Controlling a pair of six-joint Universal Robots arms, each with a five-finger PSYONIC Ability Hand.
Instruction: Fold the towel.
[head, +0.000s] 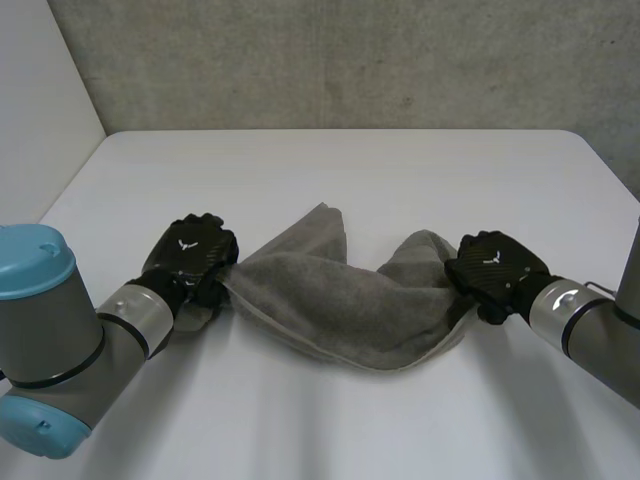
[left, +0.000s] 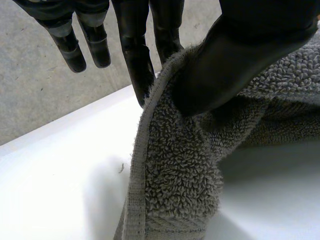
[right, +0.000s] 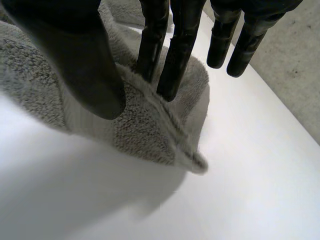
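A grey terry towel (head: 340, 300) hangs bunched between my two hands just above the white table (head: 330, 170), sagging in the middle. My left hand (head: 195, 255) holds its left end. In the left wrist view the thumb (left: 235, 55) presses the towel (left: 180, 170) edge against two fingers (left: 137, 60). My right hand (head: 495, 268) holds the right end. There the thumb (right: 75, 55) lies on the towel (right: 145, 125) and two fingers (right: 172, 60) sit behind its hemmed edge, pinching it.
The table runs wide on all sides of the towel, with a grey wall behind its far edge. Both forearms reach in from the near corners.
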